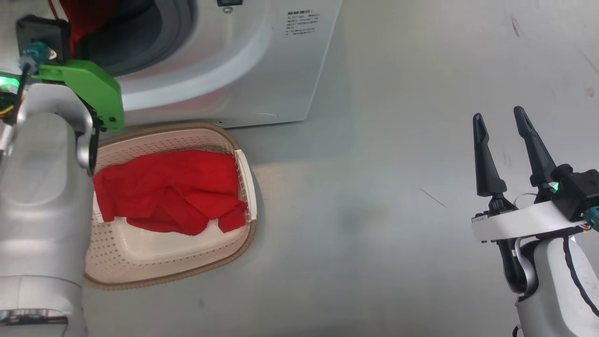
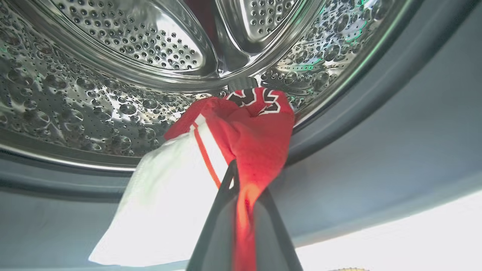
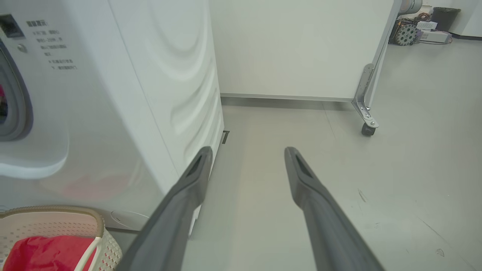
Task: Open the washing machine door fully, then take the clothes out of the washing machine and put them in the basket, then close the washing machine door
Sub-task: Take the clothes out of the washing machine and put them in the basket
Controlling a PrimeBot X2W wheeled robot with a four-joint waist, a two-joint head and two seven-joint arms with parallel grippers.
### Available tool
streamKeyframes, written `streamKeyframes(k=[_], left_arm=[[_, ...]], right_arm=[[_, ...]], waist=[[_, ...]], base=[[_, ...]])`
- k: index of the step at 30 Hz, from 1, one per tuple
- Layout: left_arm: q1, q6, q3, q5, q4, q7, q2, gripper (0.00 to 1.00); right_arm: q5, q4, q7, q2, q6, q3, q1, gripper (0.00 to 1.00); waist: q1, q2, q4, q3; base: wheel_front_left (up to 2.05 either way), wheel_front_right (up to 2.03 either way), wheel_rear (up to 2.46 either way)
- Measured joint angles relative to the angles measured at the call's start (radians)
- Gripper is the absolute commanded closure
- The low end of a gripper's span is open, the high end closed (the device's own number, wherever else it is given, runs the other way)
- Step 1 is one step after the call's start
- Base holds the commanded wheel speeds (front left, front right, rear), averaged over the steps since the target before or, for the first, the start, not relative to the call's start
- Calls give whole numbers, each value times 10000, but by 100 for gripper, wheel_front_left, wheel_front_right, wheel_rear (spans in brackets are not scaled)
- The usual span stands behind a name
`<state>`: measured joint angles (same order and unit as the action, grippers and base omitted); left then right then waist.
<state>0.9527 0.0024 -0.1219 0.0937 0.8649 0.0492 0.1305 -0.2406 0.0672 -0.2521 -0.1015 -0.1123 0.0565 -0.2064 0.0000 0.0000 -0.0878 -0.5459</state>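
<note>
Left gripper (image 2: 235, 169), inside the washing machine (image 1: 262, 70), is clamped on the red-and-white jersey (image 2: 256, 128). The jersey is bunched at the mouth of the steel drum (image 2: 113, 94), beside the grey gasket (image 2: 376, 131). Across the grey floor (image 1: 398, 210) stands a white panel (image 3: 301, 49) on a castor (image 3: 368, 129), well apart from the machine. Just in front of the machine sits the basket (image 1: 220, 133) with a plain red garment (image 1: 173, 187) lying in it. The left forearm (image 1: 42, 187) hides the basket's left side. Right gripper (image 1: 498, 114) hovers over bare floor, fingers spread, holding nothing.
</note>
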Motion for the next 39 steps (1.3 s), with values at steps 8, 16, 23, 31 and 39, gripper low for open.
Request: streamKeyframes(k=[8,16,23,31,39], left_arm=[[-1004,-391,-251,125,211,1108,-627,100],[-2126,-706,-454,393,412,1624,-849,100],[-2800,-792,-508,420,301,1810,-832,100],[-3706,-838,-433,637,-174,1908,-815,100],[-4498,-838,-433,650,-901,1988,-815,100]], right_arm=[[31,236,0,-111,0,-217,594,0],[56,451,0,-65,4,-215,1243,0],[56,581,0,96,4,6,1614,0],[54,623,0,226,8,136,1895,0],[38,633,0,309,21,144,2184,0]], waist=[[0,0,722,961],[0,0,1449,2047],[-1,0,1877,2854],[-1,0,2149,3753],[-1,0,2100,4299]], base=[[0,0,0],[0,0,0],[0,0,0],[0,0,0],[0,0,0]])
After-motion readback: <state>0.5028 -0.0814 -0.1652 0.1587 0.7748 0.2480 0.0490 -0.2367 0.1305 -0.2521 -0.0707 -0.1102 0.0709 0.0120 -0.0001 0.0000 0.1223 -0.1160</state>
